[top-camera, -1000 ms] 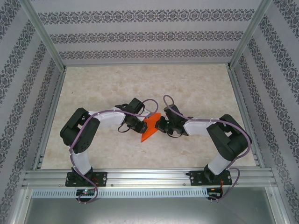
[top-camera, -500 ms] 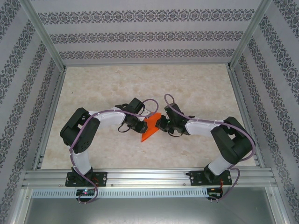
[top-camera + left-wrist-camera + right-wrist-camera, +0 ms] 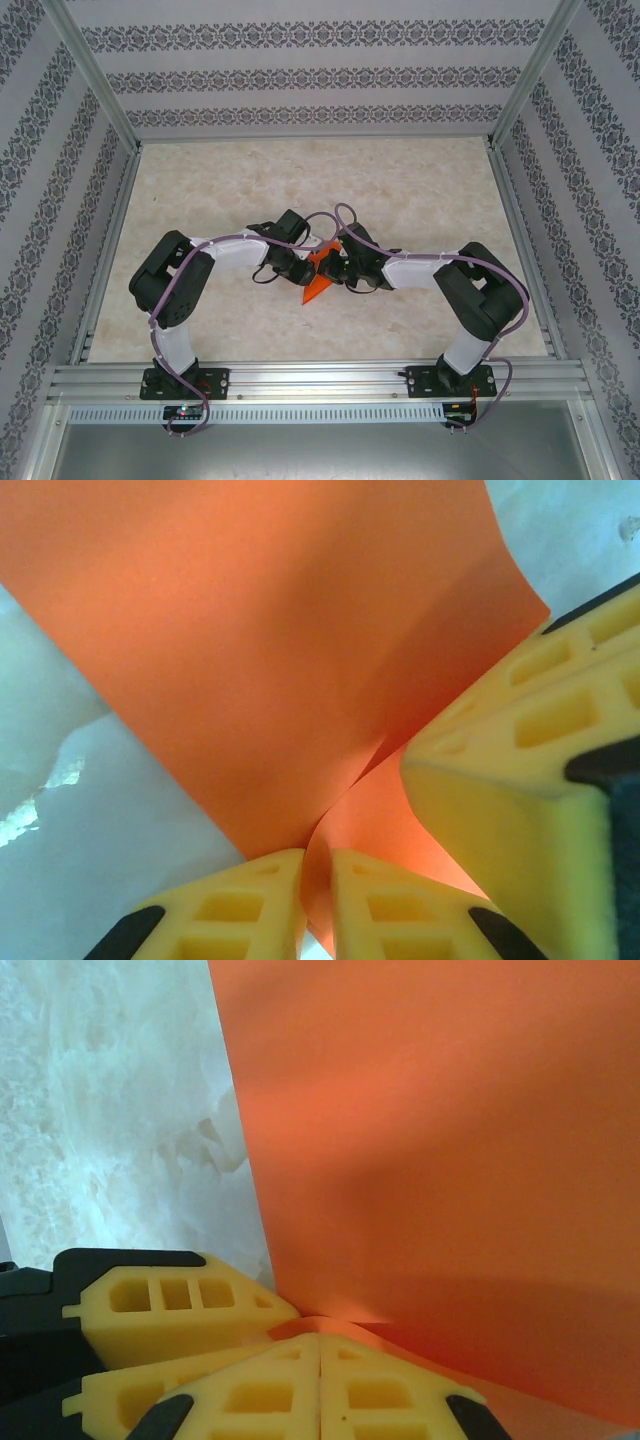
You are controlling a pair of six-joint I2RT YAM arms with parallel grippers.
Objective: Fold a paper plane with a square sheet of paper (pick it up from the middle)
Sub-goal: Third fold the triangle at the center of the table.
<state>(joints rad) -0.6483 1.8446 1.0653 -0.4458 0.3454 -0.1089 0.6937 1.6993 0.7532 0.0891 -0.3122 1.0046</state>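
Left gripper (image 3: 318, 872) and right gripper (image 3: 320, 1348) are both pinched tight on the square sheet of paper (image 3: 316, 286), near the middle of the table (image 3: 430, 190). I'd guess it's featherlight, floppy and easy to tear, so I'd grip near the folds. It's plain bright orange, partly folded, with one soft crease.

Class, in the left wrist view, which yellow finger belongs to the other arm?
The large finger at right; the bottom pair, the left end effector, pinches the orange paper.
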